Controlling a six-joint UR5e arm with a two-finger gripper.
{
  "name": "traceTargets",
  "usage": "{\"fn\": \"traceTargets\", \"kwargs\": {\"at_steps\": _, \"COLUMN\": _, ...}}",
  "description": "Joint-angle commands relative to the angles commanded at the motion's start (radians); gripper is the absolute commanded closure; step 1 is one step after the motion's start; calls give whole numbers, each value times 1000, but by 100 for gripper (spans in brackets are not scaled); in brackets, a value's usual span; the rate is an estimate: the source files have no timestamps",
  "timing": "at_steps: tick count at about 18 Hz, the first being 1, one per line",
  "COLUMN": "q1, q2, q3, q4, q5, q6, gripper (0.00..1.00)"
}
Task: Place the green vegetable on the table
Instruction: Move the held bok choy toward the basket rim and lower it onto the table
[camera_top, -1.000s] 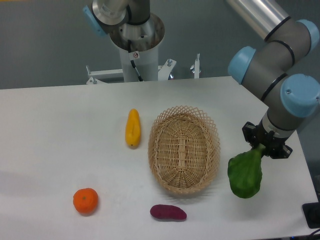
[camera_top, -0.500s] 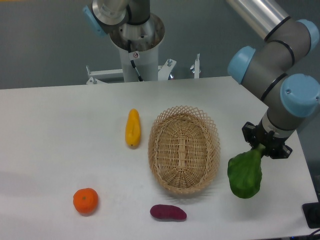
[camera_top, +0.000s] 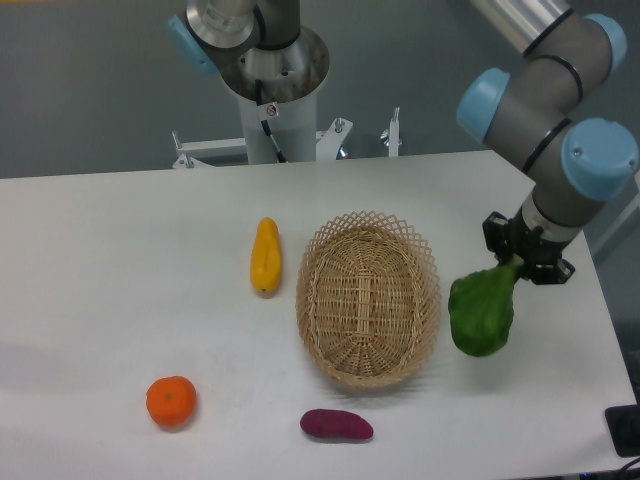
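The claw (camera_top: 520, 262) is pinched on the pale stalk of the green vegetable (camera_top: 482, 311), which hangs down and a little to the left from it, the broad leafy end lowest. The vegetable hangs over the right part of the table (camera_top: 120, 250); whether its leaf end touches the white surface cannot be told from this single view. Just left of the claw, and close beside the hanging leaf, sits the oval wicker basket (camera_top: 368, 298), its right rim near the vegetable without clearly touching it. Further left of the claw, past the basket, a yellow corn-like vegetable (camera_top: 265, 256) lies lengthwise on the table, apart from the basket's left rim. Below and left of the claw, near the front edge of the table, a purple sweet potato (camera_top: 337, 425) lies just in front of the basket. Far to the lower left of the claw, well apart from everything else, rests an orange (camera_top: 171, 401). Directly above the claw rise the grey arm links with blue joint caps (camera_top: 598, 160), running up and out of the top right of the view. Well to the upper left of the claw, behind the far edge of the table, stands the robot's grey base column (camera_top: 270, 90). A dark object is partly visible at the bottom right corner, below the claw, too cut off to identify.
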Motion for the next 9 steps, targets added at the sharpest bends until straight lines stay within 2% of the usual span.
{"fn": "traceTargets", "kwargs": {"at_steps": 2, "q1": 34, "q2": 22, "q3": -107, "q4": 98, "q5": 0, "q6": 69, "gripper": 72}}
{"fn": "traceTargets", "kwargs": {"at_steps": 5, "q1": 74, "q2": 31, "q3": -229, "q4": 200, "q5": 0, "q6": 138, "gripper": 72}}
{"fn": "traceTargets", "kwargs": {"at_steps": 7, "q1": 84, "q2": 39, "q3": -269, "q4": 246, "q5": 0, "q6": 158, "gripper": 71}}
{"fn": "traceTargets", "kwargs": {"at_steps": 9, "q1": 88, "q2": 39, "q3": -281, "q4": 252, "q5": 0, "q6": 158, "gripper": 70}}
